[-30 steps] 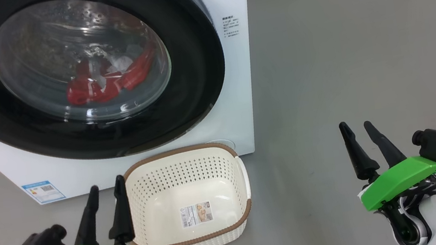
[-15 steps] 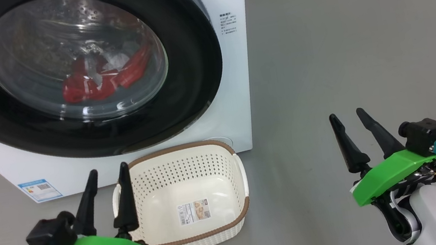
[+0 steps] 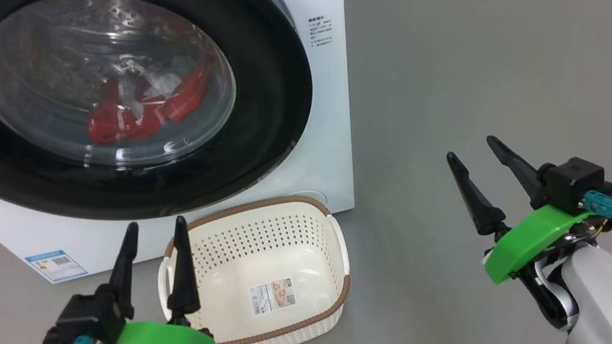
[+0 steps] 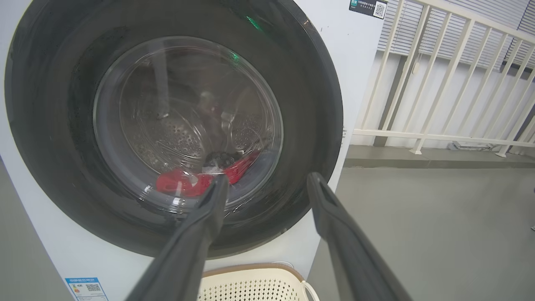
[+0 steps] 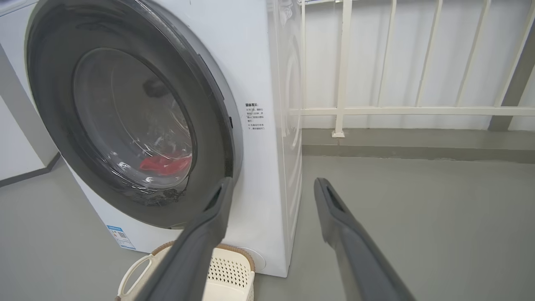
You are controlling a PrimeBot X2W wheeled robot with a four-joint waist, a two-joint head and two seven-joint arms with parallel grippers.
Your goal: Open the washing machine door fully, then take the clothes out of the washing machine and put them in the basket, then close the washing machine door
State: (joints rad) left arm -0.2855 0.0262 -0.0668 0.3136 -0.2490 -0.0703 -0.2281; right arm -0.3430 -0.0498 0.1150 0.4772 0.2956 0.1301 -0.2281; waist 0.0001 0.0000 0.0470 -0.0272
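We're hovering left gripper (image 3: 156,225) and right gripper (image 3: 470,147) open, empty; washing machine door (image 3: 274,79) is lying far-left of right gripper.

A smooth grey floor (image 3: 505,45) runs across the room, matte, with a dull even sheen under soft light. At its far edge it meets a low grey kerb (image 5: 397,144). On the kerb stands a cream-white railing (image 5: 343,62) of thin upright bars crossed by a horizontal rail. Behind the railing is a pale wall (image 5: 407,50), and the left wrist view shows grey horizontal slats (image 4: 485,8) higher up. A grey post (image 5: 517,71) shows at the right edge. Far left, a white surface (image 5: 12,142) ends in a grey skirting strip (image 5: 29,173).
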